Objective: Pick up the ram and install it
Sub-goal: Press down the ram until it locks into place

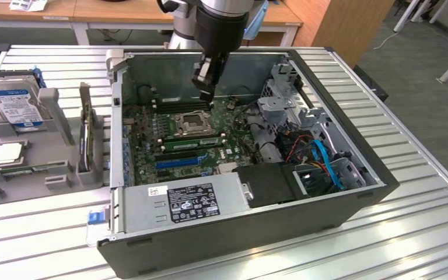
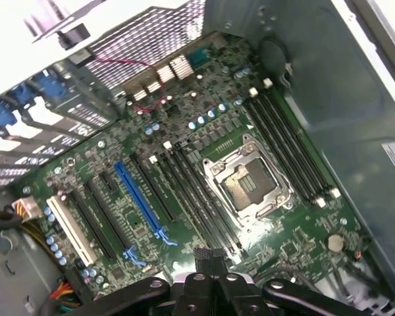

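Note:
My gripper (image 1: 203, 93) hangs inside the open computer case (image 1: 340, 128), by the end of the memory slots on the near side of the empty CPU socket (image 1: 191, 123). Its fingers are shut and I see nothing held between them. A long narrow green board that looks like the ram (image 1: 193, 142) lies seated along a slot on the near side of the socket, between white clips. In the wrist view the shut gripper (image 2: 214, 262) sits over the motherboard (image 2: 138, 217), near the end of the dark slots beside the CPU socket (image 2: 247, 184). I cannot pick the ram out among those slots.
A grey parts holder (image 1: 21, 181) at the exterior view's left carries a silver hard drive (image 1: 12, 105) with a blue label, a square CPU chip (image 1: 7, 153) and a thin upright board (image 1: 86, 131). The power supply (image 1: 185, 201) and blue cables (image 1: 329, 163) fill the case's near side.

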Tool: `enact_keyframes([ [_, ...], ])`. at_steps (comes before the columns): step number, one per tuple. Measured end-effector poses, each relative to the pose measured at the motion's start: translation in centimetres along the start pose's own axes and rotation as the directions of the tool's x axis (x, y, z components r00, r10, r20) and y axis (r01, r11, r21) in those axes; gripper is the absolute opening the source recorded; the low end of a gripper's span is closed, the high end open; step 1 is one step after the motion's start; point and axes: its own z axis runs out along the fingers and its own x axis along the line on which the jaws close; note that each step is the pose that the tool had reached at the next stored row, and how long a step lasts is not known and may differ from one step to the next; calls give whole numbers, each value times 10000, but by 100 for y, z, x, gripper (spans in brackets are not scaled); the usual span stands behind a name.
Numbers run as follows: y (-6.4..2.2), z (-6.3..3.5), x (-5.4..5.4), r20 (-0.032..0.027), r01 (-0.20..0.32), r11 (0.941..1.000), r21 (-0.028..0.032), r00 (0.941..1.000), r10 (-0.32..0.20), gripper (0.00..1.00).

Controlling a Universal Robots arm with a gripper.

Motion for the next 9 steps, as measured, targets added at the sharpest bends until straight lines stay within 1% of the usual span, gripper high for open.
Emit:
enact_keyframes([
  [5, 0, 0, 0, 33, -627, 9980, 22, 9980, 627, 10],
  [9, 0, 0, 0, 63, -1148, 9934, 39, 9934, 1147, 10],
])
